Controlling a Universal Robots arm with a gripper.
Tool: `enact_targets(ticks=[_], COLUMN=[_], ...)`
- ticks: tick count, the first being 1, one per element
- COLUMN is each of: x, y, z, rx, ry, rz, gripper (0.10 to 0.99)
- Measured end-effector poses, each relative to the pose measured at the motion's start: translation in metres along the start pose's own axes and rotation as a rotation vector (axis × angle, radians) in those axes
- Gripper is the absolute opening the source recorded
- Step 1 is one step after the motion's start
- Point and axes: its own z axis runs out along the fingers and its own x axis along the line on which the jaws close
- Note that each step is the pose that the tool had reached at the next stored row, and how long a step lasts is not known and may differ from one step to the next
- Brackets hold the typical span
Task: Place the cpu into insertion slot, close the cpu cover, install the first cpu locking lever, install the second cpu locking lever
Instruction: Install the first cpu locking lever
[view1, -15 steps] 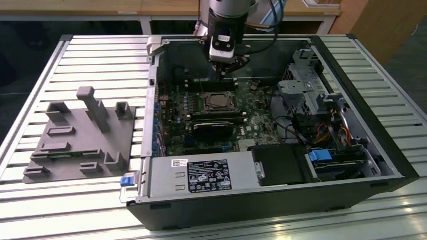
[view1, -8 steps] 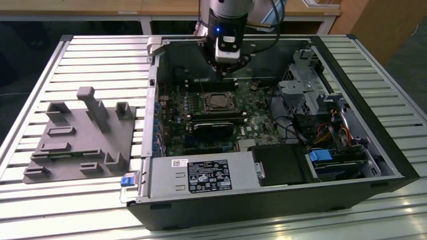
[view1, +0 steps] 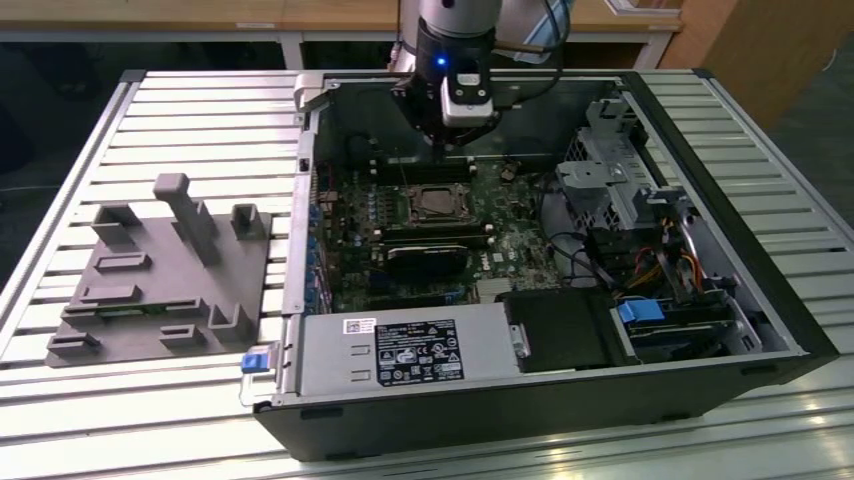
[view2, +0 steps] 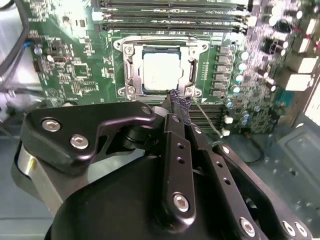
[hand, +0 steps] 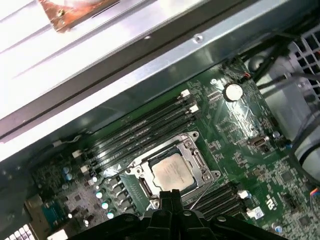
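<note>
The cpu (view2: 161, 71) sat under the lowered cpu cover (view2: 131, 75); the gripper (view2: 176, 98), pinched shut and empty, hung at the edge of the socket (view2: 128, 90), likely for pushing

Smooth pale silver-grey metal w/ a satin sheen tops the cpu (view2: 160, 71). The cpu cover (view2: 160, 42) round it is thin bare metal, brighter, glinting at the edges. The circuit board (view2: 70, 70) is green & lacquer-glossy. The hand (view2: 177, 98) is matt black metal w/ shiny steel screws; its fingertips (view2: 182, 102) look rough-textured. In the exterior view, the bench (view1: 200, 100) is ribbed pale metal, reflective. The grey fixture (view1: 160, 270) looks like matt plastic. The power supply box (view1: 334, 350) is dull grey sheet metal w/ a paper-like label (view1: 414, 352). The case (view1: 534, 410) is matt black.
</note>
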Motion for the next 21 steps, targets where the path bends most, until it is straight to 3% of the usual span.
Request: enact_targets(ticks=[15,17,21], x=[-0.0001,0.0004,0.0039], y=[0.0,-0.0004,-0.0023], z=[0.0019,0.0027,0.0041], rx=[0.007,0.005,-0.011], ry=[0.0027,-0.005,-0.0373], rz=[-0.255,-0.274,-0.277], gripper=[0.106,0.106,0.106])
